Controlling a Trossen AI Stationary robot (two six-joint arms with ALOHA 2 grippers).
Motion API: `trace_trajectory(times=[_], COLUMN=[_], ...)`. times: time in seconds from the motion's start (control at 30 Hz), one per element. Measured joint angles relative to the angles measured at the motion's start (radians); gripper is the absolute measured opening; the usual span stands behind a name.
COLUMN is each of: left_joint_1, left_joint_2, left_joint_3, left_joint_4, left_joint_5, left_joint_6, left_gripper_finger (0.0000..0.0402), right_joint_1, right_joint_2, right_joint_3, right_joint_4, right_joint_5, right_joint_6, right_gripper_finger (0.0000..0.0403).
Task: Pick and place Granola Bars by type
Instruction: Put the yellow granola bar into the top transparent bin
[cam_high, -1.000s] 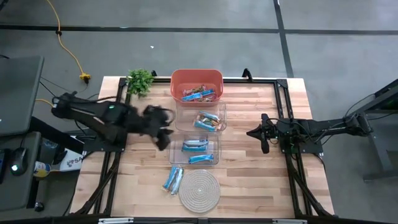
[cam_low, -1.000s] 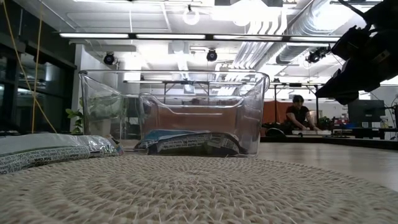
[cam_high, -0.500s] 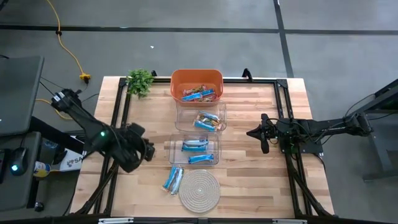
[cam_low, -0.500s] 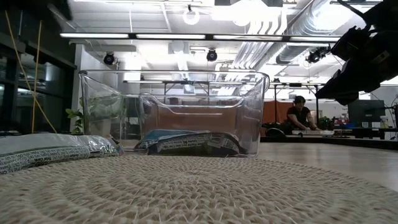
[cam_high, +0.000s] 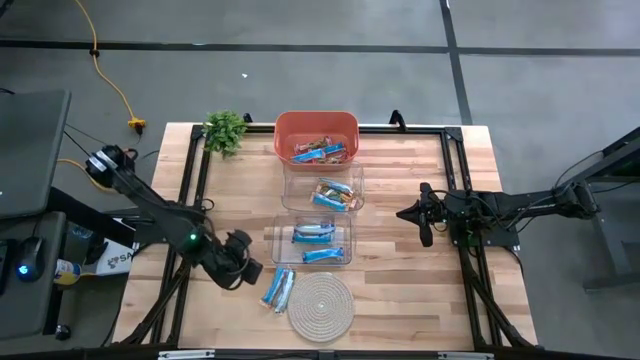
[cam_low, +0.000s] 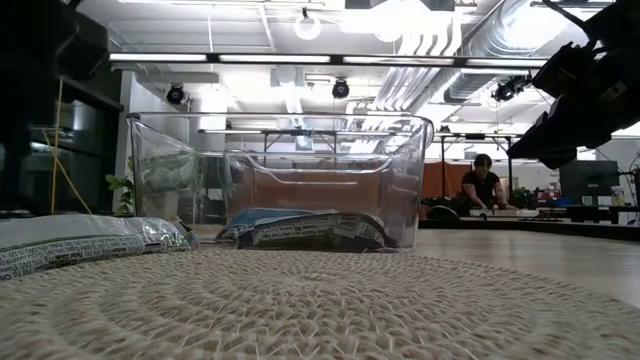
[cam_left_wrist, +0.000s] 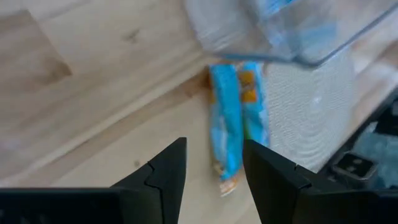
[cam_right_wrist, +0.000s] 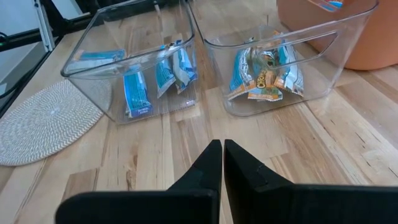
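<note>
Both arms matte black, jointed, with black cables running along the links. Left arm (cam_high: 150, 215): small green LED lit. Each tool (cam_left_wrist: 214, 177): two angular black fingers.

Place: open industrial lab or workshop.
Ceiling: exposed ducts (cam_low: 470, 60) and strip lights (cam_low: 250, 57), top of low view.
Floor: grey concrete (cam_high: 300, 75), upper high view.
Background: person at a bench (cam_low: 482, 188), right.

clear bin (cam_high: 312, 242) and coaster (cam_high: 321, 305) hem bars (cam_high: 279, 288) | left side open (bare wood)
</note>
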Motion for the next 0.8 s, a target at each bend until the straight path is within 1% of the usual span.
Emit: trace_trajectory(times=[0.1, 0.23, 0.33, 0.53, 0.63, 0.7, 0.8], left_joint_1=[0.0, 0.0, 0.0, 0.0, 0.0, 0.0, 0.001], left_joint_2=[0.058, 0.143, 0.195, 0.297, 0.356, 0.384, 0.431], left_joint_3=[0.0, 0.0, 0.007, 0.08, 0.13, 0.154, 0.193], left_joint_4=[0.064, 0.212, 0.269, 0.246, 0.218, 0.171, 0.16], left_joint_5=[0.046, 0.079, 0.103, 0.143, 0.143, 0.141, 0.133], left_joint_6=[0.018, 0.031, 0.041, 0.078, 0.114, 0.144, 0.187], left_gripper_finger=[0.0154, 0.0154, 0.0154, 0.0154, 0.0154, 0.0154, 0.0154], right_joint_1=[0.0, 0.0, 0.0, 0.0, 0.0, 0.0, 0.0], right_joint_2=[0.0, 0.0, 0.0, 0.0, 0.0, 0.0, 0.001], right_joint_3=[0.0, 0.0, 0.0, 0.0, 0.0, 0.0, 0.0], right_joint_4=[0.0, 0.001, 0.0, 0.008, 0.005, 0.007, 0.008], right_joint_5=[0.0, 0.0, 0.0, 0.0, 0.0, 0.0, 0.0], right_joint_6=[0.0, 0.0, 0.0, 0.0, 0.0, 0.0, 0.0], right_gripper_finger=[0.0, 0.0, 0.0, 0.0, 0.0, 0.0, 0.0])
